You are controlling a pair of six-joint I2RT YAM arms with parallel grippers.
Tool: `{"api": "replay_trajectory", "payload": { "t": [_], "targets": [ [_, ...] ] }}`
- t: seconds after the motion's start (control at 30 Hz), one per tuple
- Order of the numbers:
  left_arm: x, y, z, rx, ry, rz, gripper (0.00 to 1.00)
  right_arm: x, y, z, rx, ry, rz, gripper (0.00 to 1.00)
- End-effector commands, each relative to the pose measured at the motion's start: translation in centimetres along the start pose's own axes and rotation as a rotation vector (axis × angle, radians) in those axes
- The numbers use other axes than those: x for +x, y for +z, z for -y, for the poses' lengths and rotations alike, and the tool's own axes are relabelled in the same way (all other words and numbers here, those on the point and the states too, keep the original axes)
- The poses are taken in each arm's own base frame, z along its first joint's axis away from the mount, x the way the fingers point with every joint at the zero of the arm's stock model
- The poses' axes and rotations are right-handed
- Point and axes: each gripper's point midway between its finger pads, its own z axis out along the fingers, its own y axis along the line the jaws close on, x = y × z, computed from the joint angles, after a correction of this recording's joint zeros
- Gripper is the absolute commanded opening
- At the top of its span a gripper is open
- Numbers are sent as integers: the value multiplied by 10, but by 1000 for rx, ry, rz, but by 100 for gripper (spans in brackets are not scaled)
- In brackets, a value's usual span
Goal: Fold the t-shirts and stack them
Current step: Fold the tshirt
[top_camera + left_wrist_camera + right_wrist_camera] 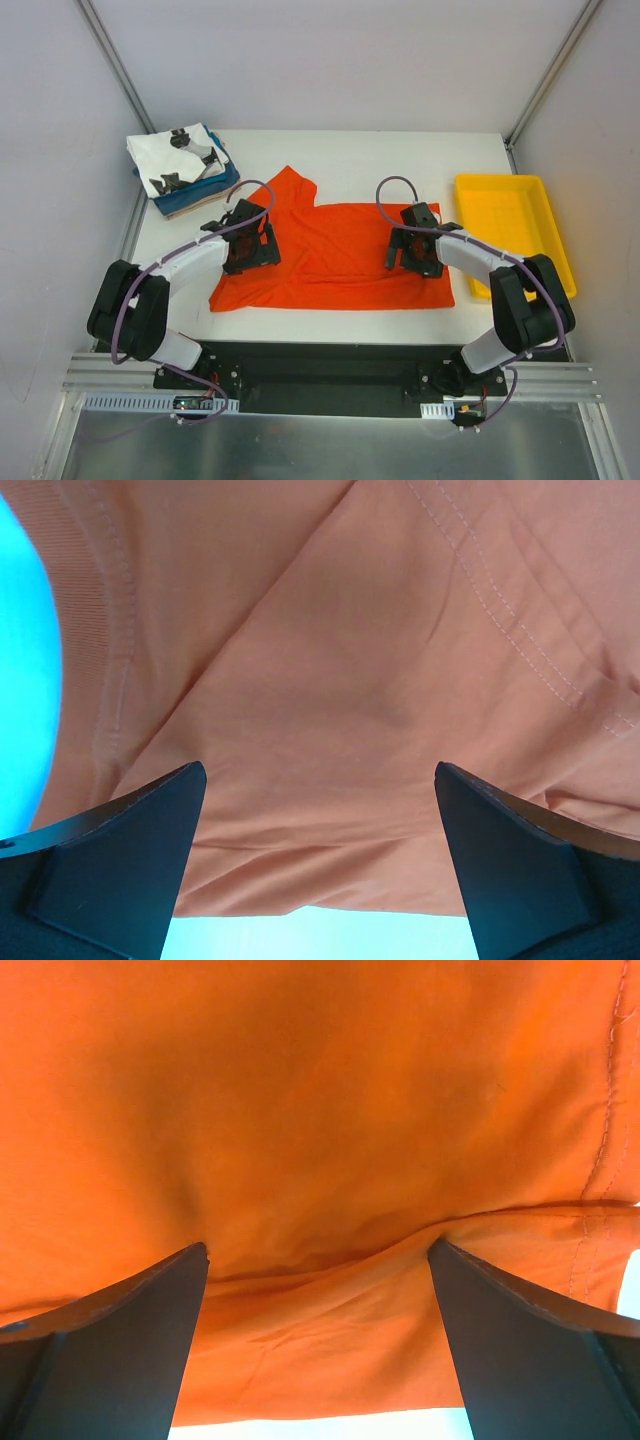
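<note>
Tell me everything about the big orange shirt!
The orange shirt is plain, soft-looking cloth with stitched hems. It lies spread out, slightly wrinkled, in the middle of the white table, one sleeve poking toward the back left. The left hand and right hand, both open, are low over it, one near each end.

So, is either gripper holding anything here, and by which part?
Nothing is held. The left gripper and right gripper both stand open over the orange-red tee, not closed on its cloth.
</note>
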Motion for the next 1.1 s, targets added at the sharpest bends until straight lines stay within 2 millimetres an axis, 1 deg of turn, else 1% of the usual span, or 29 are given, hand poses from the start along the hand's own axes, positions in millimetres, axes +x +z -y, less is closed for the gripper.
{"api": "replay_trajectory", "payload": {
  "t": [0.0, 0.03, 0.1, 0.13, 0.17, 0.2, 0.23, 0.27, 0.3, 0.37, 0.4, 0.47, 0.5, 0.57, 0.7, 0.77, 0.9, 1.07],
  "targets": [
    [10, 14, -10, -20, -68, -31, 99, 7, 5, -1, -8, 10, -32, 97],
    [20, 17, -18, -38, -85, -53, 99, 9, 3, 0, -6, 9, -31, 97],
    [29, 19, -25, -53, -102, -71, 99, 20, 2, 7, 12, 13, -52, 97],
    [40, 20, -31, -63, -112, -92, 99, 22, -2, 9, 11, 16, -48, 97],
    [45, 21, -33, -64, -121, -103, 99, 29, -2, 13, 17, 25, -63, 97],
    [57, 22, -39, -73, -130, -130, 99, 33, -4, 15, 15, 29, -68, 97],
    [63, 21, -39, -66, -137, -144, 99, 34, -8, 13, -1, 33, -59, 97],
    [68, 21, -41, -66, -136, -164, 99, 43, -8, 15, -7, 31, -73, 97],
    [78, 19, -46, -81, -133, -197, 99, 45, -10, 16, -12, 27, -72, 97],
    [84, 15, -50, -93, -145, -207, 99, 48, -14, 18, -10, 19, -65, 97],
    [92, 13, -57, -118, -155, -225, 99, 53, -16, 22, 2, 10, -78, 97],
    [96, 6, -60, -120, -188, -219, 99, 55, -20, 24, 1, -1, -67, 97],
    [102, 5, -64, -131, -201, -226, 99, 59, -21, 26, 4, -3, -74, 97],
    [106, -2, -64, -118, -234, -221, 99, 60, -26, 23, -25, -4, -63, 97],
    [121, -9, -74, -141, -256, -247, 99, 65, -31, 20, -53, -12, -54, 97],
    [123, -12, -78, -156, -268, -246, 99, 68, -32, 21, -55, -24, -54, 97],
    [121, -21, -79, -147, -273, -223, 99, 74, -33, 23, -55, -42, -65, 97],
    [116, -30, -79, -124, -285, -177, 99, 75, -35, 20, -70, -45, -62, 97]
  ]
}}
